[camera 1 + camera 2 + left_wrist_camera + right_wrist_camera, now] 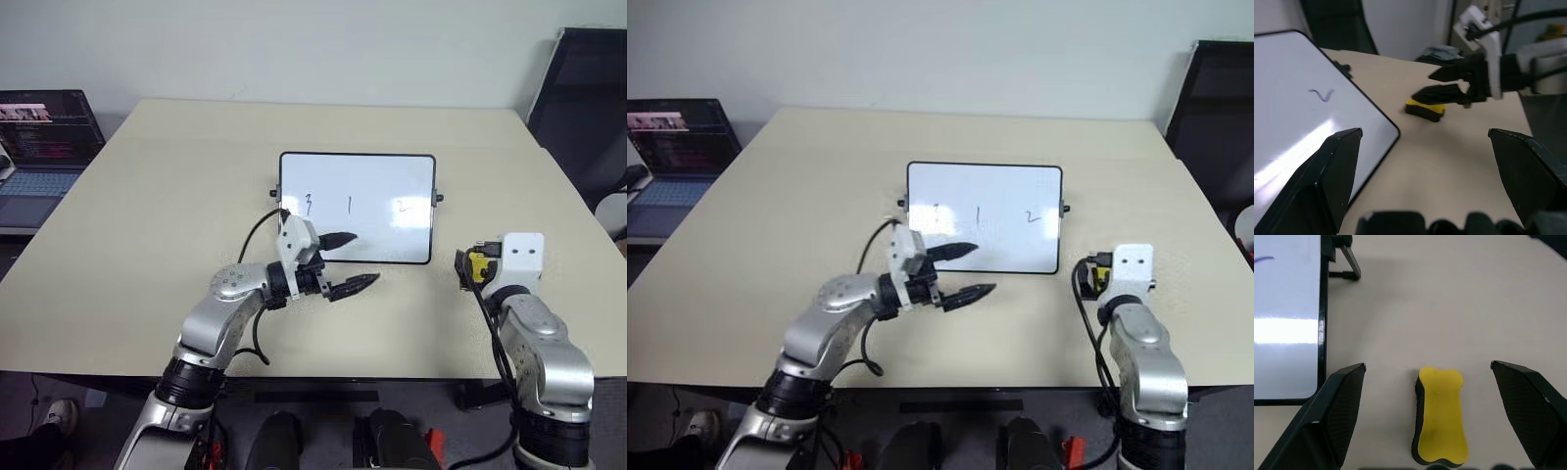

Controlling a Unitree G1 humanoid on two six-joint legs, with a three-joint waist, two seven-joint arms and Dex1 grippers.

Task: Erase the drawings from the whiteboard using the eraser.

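Three digits, the drawings (351, 205), sit unerased on the whiteboard (392, 176) standing mid-table (147, 215). Left claw (346, 262) hovers spread and empty at the board's near-left edge. Farther right, the eraser (1440, 416) lies on the table between the right claw's (1442, 84) spread, empty fingers.

**Surfaces and finishes**

The whiteboard (358, 206) is glossy white, catching a bright glare, with a thin black plastic-looking frame. The bench (147, 245) is smooth, matt beige. The eraser (1441, 417) has a matt yellow top over a dark, foam-like base. Both hands' fingers (1337, 406) are matt black with a fine textured grain.
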